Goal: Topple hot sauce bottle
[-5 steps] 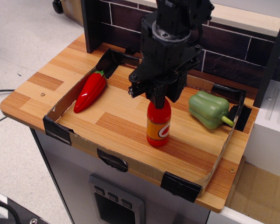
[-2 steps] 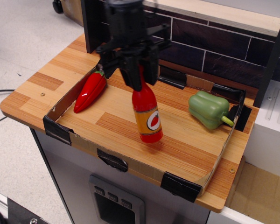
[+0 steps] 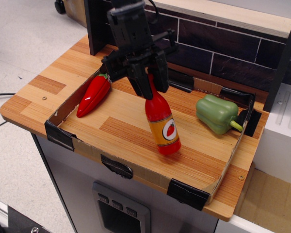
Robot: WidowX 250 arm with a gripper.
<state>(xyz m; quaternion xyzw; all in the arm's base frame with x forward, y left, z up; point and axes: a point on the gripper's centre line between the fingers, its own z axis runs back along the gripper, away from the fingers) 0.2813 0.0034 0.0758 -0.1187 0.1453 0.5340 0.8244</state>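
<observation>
Small glossy red plastic hot sauce bottle (image 3: 163, 127) w/ orange label band now leans harder than 0.4 s ago: base has slid toward the front-right, top tilted back-left, whole bottle shifted right on the wooden tray floor (image 3: 116, 127). It stands mid-tray, base still down, not toppled yet. Black gripper (image 3: 148, 83) is clamped narrow on the bottle's neck and cap, pos. nearly unchanged. Open floor in front and right of the bottle up to the low cardboard rim (image 3: 140, 172). Left of the bottle, well apart: red chili pepper (image 3: 93, 95) by the left rim. Right, further back: green bell pepper (image 3: 217, 113) near the right rim.
</observation>
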